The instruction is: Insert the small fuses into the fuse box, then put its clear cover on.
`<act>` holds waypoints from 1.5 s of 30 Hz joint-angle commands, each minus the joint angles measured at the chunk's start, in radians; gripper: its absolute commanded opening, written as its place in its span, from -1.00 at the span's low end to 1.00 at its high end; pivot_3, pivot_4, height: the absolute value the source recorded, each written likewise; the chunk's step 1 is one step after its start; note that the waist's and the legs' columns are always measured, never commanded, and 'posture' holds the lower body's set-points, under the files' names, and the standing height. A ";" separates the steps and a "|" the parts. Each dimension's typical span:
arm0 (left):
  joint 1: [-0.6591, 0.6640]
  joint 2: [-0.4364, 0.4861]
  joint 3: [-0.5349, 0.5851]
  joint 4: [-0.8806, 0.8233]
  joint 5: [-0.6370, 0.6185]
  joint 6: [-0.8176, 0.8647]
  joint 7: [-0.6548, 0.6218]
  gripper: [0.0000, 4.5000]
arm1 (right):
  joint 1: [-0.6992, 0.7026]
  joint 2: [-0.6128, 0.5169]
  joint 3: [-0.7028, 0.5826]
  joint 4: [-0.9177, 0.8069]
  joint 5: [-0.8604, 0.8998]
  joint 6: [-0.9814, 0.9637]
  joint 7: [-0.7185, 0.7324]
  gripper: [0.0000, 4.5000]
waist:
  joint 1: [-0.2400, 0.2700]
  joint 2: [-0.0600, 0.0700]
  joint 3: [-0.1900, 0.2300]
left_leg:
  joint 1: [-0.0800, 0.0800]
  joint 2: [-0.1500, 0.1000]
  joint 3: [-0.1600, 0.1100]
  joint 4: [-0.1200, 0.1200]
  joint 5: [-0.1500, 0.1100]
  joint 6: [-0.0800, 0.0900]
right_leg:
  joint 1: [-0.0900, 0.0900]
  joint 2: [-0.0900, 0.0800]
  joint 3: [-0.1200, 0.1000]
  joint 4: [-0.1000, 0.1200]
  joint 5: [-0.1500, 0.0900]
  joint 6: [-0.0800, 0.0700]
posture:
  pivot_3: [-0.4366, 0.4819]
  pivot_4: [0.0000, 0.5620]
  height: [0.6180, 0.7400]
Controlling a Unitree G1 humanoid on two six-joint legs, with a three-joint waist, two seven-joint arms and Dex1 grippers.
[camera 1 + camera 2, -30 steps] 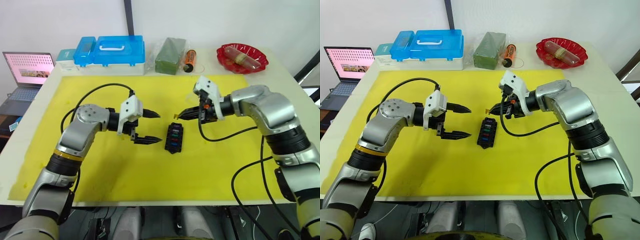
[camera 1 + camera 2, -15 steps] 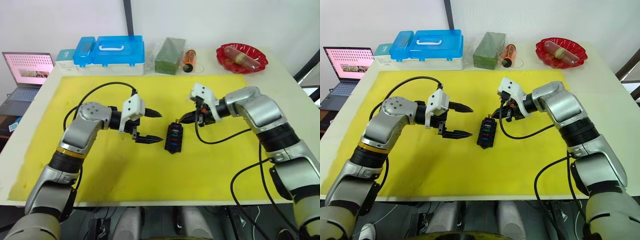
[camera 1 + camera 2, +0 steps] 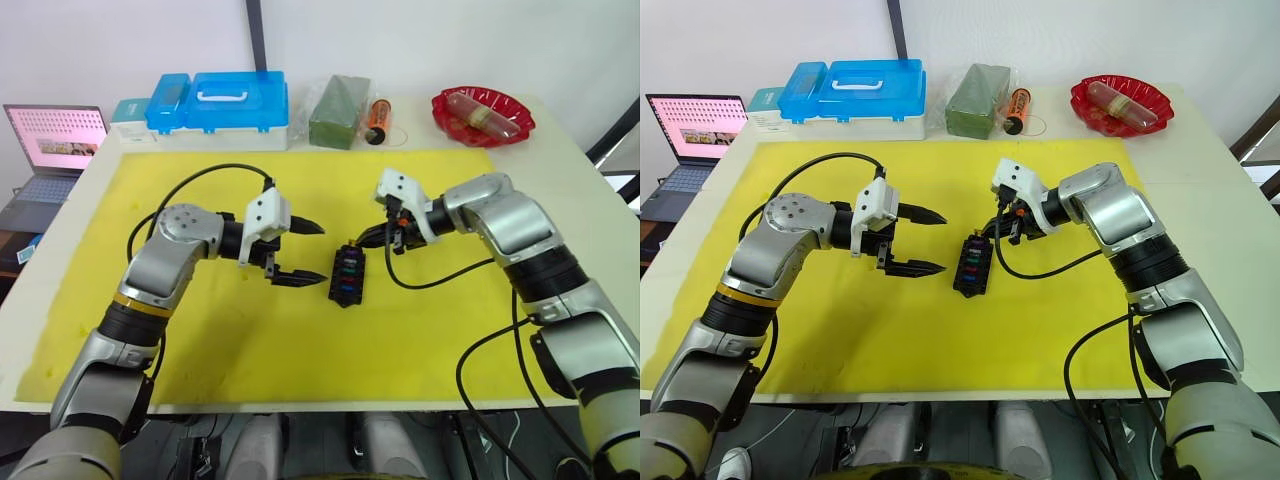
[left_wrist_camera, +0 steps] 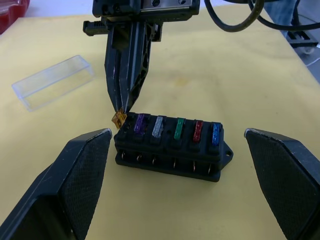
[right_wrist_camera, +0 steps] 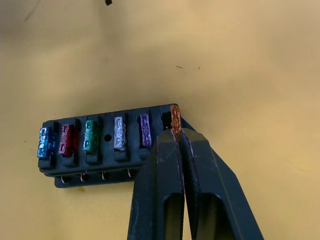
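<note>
The right gripper (image 4: 121, 107) is pinching the orange fuse (image 4: 118, 119) between clenched jaws and holding it at the end of the fuse box (image 4: 170, 145), just over the last empty slot. The fuse is sitting tilted at the corner of the box, touching or nearly touching it, not yet seated. Five fuses are already standing in the same row: purple (image 4: 139, 123), grey (image 4: 158, 125), green (image 4: 178, 128), red (image 4: 198, 131) and blue (image 4: 215, 133). The box is lying flat on the yellow mat (image 3: 200, 340) on the desk, between the two grippers.

The left gripper (image 3: 296, 252) is hovering just beside the box with its jaws spread wide and grasping nothing.

The clear cover (image 4: 53, 82) is lying on the mat beyond the box, well apart from it and untouched.

The step in hand looks like the insertion of the sixth and last fuse. The next move probably calls for squaring the orange fuse upright over its slot and pressing it straight down, perhaps with the left gripper bracing the box so it is not sliding. After that, only the cover is remaining.
</note>
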 commanded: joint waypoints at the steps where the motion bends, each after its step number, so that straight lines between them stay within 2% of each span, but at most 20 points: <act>1: -0.016 0.001 0.011 -0.025 -0.004 -0.006 0.003 1.00 | -0.024 0.002 -0.006 -0.006 -0.010 -0.008 0.021 -0.98 | 0.000 0.000 0.000 | 0.000 0.000 0.000 0.000 0.000 0.000 | 0.000 0.000 0.000 0.000 0.000 0.000 | -0.05 -0.47 1.00; 45: -0.003 -0.014 0.011 -0.034 0.000 -0.017 0.040 1.00 | -0.051 0.018 0.078 -0.025 -0.164 -0.040 0.085 -0.98 | 0.000 0.000 0.000 | 0.000 0.000 0.000 0.000 0.000 0.000 | 0.000 0.000 0.000 0.000 0.000 0.000 | -0.05 -0.47 1.00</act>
